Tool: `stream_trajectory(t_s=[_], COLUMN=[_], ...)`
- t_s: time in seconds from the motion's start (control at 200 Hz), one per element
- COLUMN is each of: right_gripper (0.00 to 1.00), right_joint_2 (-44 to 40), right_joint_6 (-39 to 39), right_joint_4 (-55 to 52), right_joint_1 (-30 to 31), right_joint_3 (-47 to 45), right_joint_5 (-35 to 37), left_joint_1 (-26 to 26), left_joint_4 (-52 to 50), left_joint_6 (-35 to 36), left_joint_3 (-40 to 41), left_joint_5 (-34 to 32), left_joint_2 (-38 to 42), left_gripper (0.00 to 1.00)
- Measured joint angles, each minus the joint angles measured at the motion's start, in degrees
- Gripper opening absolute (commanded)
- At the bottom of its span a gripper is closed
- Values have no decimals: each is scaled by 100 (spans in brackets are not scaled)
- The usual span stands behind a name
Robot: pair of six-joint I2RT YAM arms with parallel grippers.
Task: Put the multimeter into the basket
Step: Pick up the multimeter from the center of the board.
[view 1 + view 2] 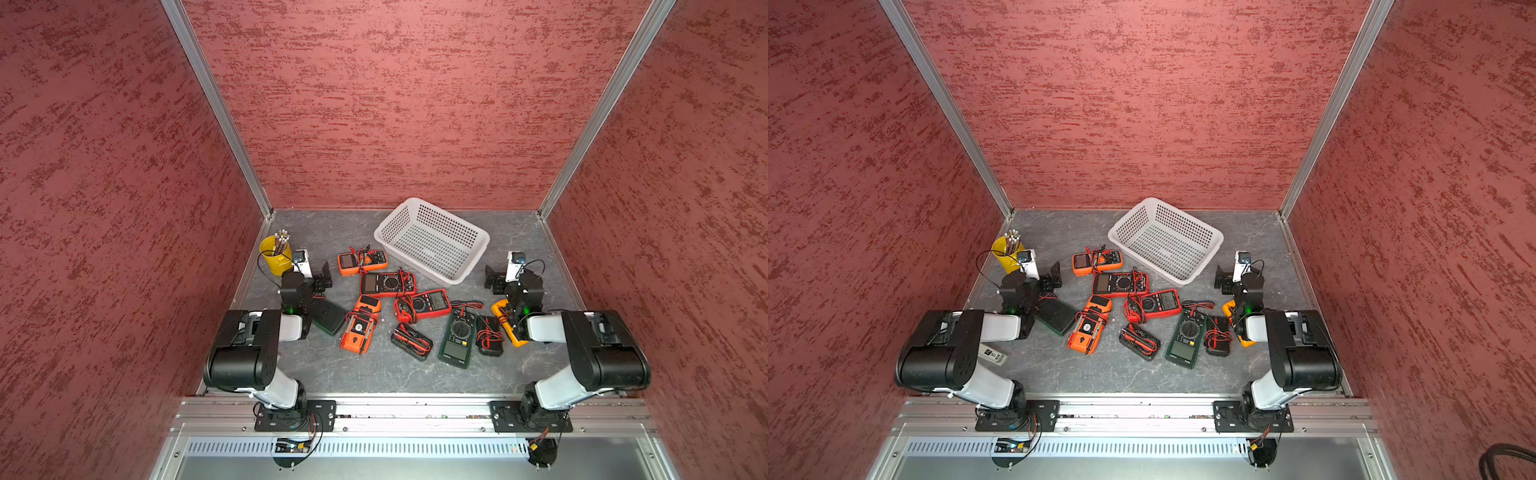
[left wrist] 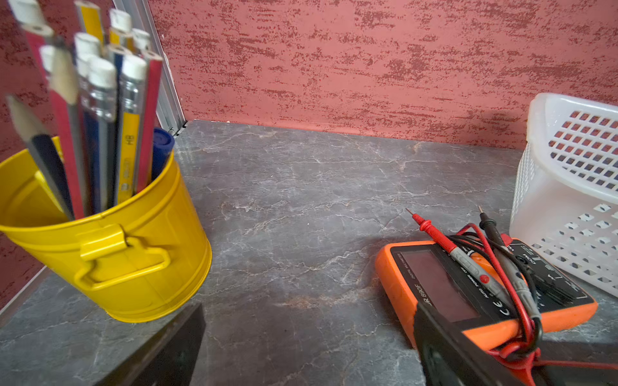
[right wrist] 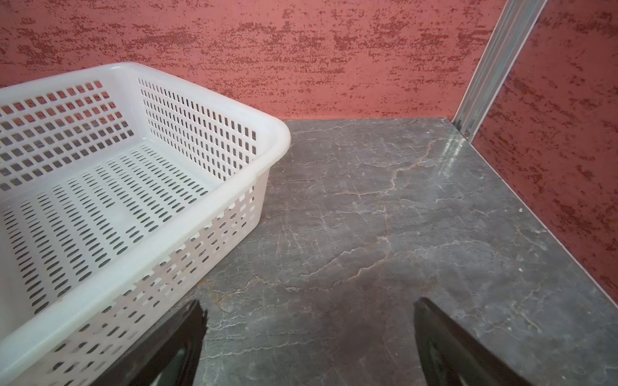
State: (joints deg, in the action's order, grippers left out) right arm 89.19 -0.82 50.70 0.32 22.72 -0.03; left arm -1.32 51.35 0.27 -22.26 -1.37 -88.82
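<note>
Nearest in, the left arm point(image 1: 243, 349) sits folded at 8 o'clock. Its left gripper point(image 1: 322, 277) gapes wide and empty beside the yellow cup point(image 1: 274, 255), likely parked clear of the pile. Centre table, the multimeters point(image 1: 388, 284) sprawl with leads wrapped, none loaded yet. At 1 o'clock the basket point(image 1: 395, 224) waits empty, seemingly within either arm's reach. At 3 o'clock the right gripper point(image 1: 493, 279) is spread wide too, holding nothing.
</note>
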Motion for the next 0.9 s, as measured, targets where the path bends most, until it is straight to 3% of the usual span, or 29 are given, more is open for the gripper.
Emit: stream_trajectory(t_s=[0.696,0.902], right_gripper=[99,99], right_joint_2=[-28,-861], right_joint_6=[15,66], right_joint_4=[0,-369], right_joint_1=[0,0], right_joint_3=[-15,-190], right_joint_5=[4,140], left_joint_1=[0,0], left_joint_4=[0,-166], left_joint_6=[0,-7], left_joint_3=[0,-2], left_joint_5=[0,-11], left_joint_2=[0,103], left_gripper=[100,100])
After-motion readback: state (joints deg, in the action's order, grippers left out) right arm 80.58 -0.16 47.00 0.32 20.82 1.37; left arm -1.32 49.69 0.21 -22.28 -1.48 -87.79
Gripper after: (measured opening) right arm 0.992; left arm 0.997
